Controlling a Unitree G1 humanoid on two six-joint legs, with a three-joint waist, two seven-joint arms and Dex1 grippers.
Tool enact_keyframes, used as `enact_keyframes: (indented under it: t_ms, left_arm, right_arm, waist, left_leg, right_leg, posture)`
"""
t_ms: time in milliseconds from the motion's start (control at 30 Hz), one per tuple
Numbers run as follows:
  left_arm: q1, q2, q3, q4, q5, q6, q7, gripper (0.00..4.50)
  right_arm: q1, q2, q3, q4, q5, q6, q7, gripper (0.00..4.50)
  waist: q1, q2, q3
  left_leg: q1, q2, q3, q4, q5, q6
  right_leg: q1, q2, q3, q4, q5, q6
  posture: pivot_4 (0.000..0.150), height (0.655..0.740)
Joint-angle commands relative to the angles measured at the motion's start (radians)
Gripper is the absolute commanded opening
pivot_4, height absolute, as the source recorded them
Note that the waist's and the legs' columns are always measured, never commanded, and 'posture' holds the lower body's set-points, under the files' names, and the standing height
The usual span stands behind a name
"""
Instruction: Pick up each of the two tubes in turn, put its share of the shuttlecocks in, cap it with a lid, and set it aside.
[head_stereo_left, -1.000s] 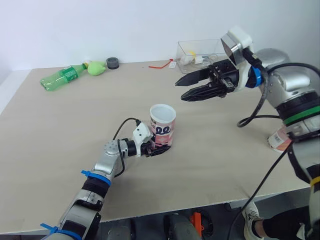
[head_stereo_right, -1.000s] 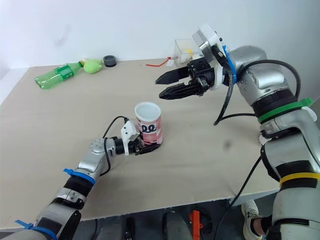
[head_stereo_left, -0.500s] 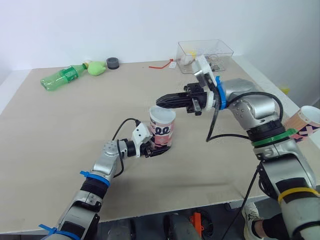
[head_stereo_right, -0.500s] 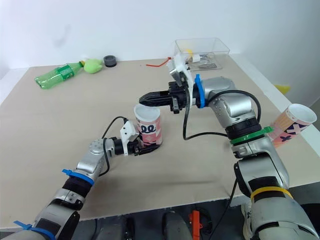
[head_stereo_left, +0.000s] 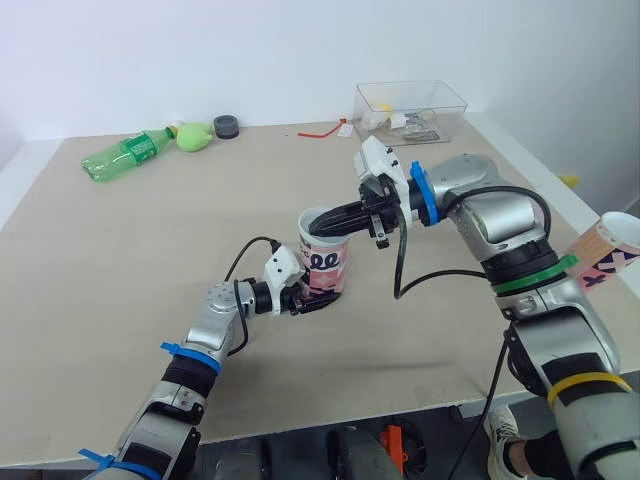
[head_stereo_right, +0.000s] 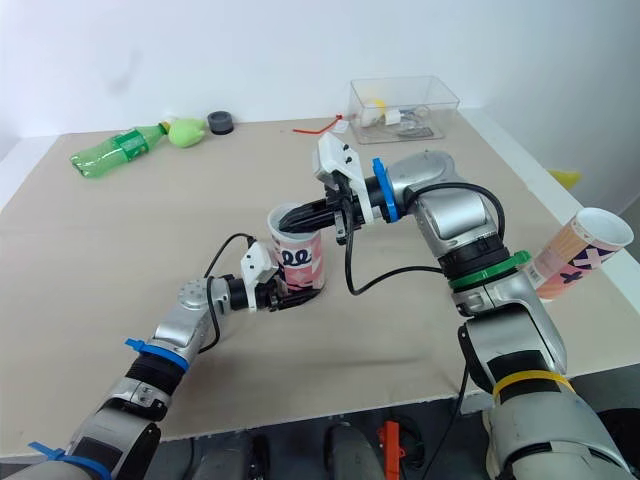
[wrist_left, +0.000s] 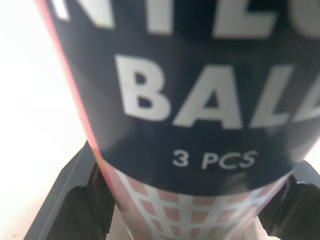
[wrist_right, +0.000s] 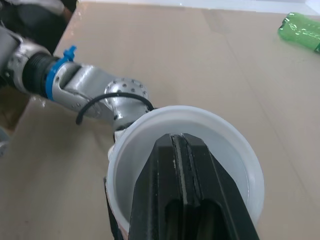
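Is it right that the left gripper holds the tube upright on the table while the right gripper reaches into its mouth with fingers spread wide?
Not quite: the right wrist view shows the right gripper with fingers pressed shut, not spread, reaching into the mouth of the tube. The left gripper does hold the tube upright on the table.

The silver left arm reaches forward, low and nearly straight, its black two-fingered left end effector (head_stereo_left: 318, 299) clamped around the foot of the upright white-and-pink cardboard tube (head_stereo_left: 327, 262). The silver right arm bends sharply at the elbow, forearm angling leftward. The right end effector (head_stereo_left: 322, 226) has its fingers pressed together, tips dipped inside the tube's mouth.
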Motion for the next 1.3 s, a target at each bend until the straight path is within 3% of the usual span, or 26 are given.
enact_keyframes:
  t_ms: [33, 567, 967, 1300]
  left_arm:
    - [0.011, 0.006, -0.013, 0.034, 0.014, 0.027, -0.003, 3.11]
    - [0.008, 0.000, -0.014, 0.045, 0.018, 0.018, -0.003, 3.11]
    - [0.003, -0.011, -0.017, 0.054, 0.023, 0.011, -0.008, 3.11]
    - [0.002, -0.014, -0.013, 0.064, 0.027, 0.006, -0.009, 3.11]
  right_arm:
    - [0.000, 0.009, 0.042, 0.001, -0.068, -0.013, 0.041, 0.02]
    - [-0.003, 0.061, 0.083, 0.024, -0.197, 0.046, 0.050, 0.02]
    - [-0.011, 0.121, 0.066, 0.008, -0.197, 0.101, 0.046, 0.02]
    - [-0.024, 0.133, 0.117, 0.098, -0.323, -0.071, 0.046, 0.02]
  waist:
    - [0.000, 0.000, 0.000]
    - [-0.001, 0.000, -0.009]
    - [-0.001, 0.000, -0.010]
    - [-0.002, 0.001, -0.017]
  left_leg:
    - [0.000, 0.000, 0.000, 0.000, 0.000, 0.000]
    - [0.004, 0.001, 0.000, 0.000, 0.000, 0.000]
    - [0.006, 0.004, 0.001, 0.000, 0.000, 0.000]
    - [0.010, 0.004, 0.000, -0.001, 0.000, 0.000]
  right_leg:
    - [0.000, 0.000, 0.000, 0.000, 0.000, 0.000]
    - [0.002, 0.002, 0.000, 0.000, -0.001, -0.001]
    - [0.002, 0.005, 0.000, 0.000, -0.001, -0.002]
    - [0.004, 0.007, 0.000, 0.000, -0.003, -0.006]
  posture:
    - [0.150, 0.7400]
    - [0.150, 0.7400]
    - [0.150, 0.7400]
    - [0.150, 0.7400]
